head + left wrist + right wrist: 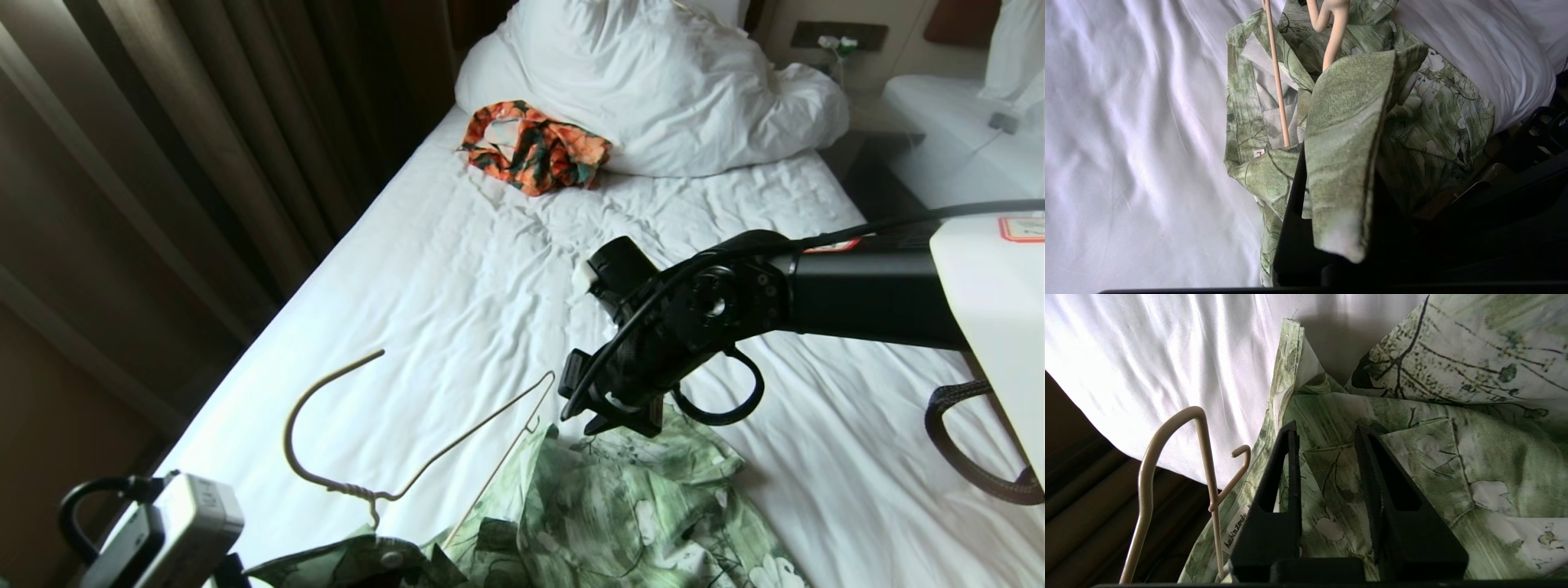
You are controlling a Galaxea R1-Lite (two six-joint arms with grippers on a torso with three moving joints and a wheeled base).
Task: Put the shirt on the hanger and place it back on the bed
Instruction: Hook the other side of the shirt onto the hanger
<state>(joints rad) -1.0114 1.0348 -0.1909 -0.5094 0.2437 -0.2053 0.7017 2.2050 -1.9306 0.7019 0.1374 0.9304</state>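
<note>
The shirt (645,506) lies crumpled on the near part of the bed (424,269), with the hanger (384,441) partly inside it, hook raised. Left gripper (1331,228): jaws shut on a shirt fold. Right gripper (1327,457): jaws partly open, astride the cloth, nothing gripped. The fabric is light, limp and likely to slip; grip at collar or shoulder seam. The wire hanger is stiff and thin; hold it by the neck.
</note>
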